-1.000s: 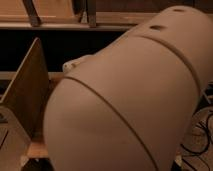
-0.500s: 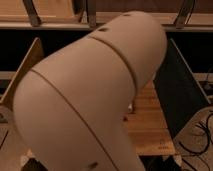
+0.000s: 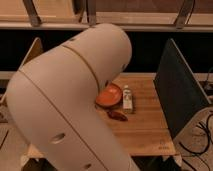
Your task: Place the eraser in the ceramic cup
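My cream-coloured arm (image 3: 65, 100) fills the left and middle of the camera view and covers much of the wooden table (image 3: 147, 127). The gripper is out of view. Neither the eraser nor the ceramic cup shows; they may be hidden behind the arm.
A wide orange-red bowl (image 3: 109, 95) sits mid-table, partly behind the arm. A small white bottle-like object (image 3: 127, 98) lies just right of it, and a dark red item (image 3: 117, 114) lies in front. A dark upright panel (image 3: 177, 90) borders the right side, a wooden panel (image 3: 33, 50) the left. Cables (image 3: 202, 137) hang at the right.
My arm has swung to the left and away from the camera, uncovering the table's right half with the bowl, the white object and the dark panel.
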### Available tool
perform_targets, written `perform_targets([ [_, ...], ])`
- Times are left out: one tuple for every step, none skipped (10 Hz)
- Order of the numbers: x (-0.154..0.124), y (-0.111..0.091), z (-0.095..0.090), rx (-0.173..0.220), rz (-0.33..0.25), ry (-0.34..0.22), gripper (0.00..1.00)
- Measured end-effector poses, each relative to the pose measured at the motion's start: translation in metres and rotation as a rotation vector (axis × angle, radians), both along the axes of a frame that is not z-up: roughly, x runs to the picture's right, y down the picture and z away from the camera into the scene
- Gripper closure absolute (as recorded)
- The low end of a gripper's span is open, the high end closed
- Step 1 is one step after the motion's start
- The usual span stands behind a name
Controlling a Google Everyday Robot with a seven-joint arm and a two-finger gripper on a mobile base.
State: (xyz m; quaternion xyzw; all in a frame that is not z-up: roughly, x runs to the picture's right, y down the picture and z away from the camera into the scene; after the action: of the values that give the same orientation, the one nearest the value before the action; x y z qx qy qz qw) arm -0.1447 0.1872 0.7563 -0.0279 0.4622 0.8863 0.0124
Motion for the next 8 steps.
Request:
perform_targets([
  [0.0, 0.0, 0.0, 0.0, 0.001, 0.0, 0.2],
  [0.0, -0.001, 0.0, 0.002, 0.002, 0.0, 0.2],
  [0.0, -0.002, 0.0, 0.009, 0.004, -0.003, 0.2],
  [-0.001, -0.008, 0.003, 0.038, 0.014, -0.014, 0.2],
  [-0.004, -0.015, 0.008, 0.074, 0.023, -0.037, 0.2],
  [-0.012, -0.027, 0.014, 0.127, 0.029, -0.092, 0.2],
  [-0.019, -0.034, 0.016, 0.161, 0.026, -0.14, 0.2],
  [-0.024, -0.038, 0.018, 0.183, 0.024, -0.176, 0.2],
])
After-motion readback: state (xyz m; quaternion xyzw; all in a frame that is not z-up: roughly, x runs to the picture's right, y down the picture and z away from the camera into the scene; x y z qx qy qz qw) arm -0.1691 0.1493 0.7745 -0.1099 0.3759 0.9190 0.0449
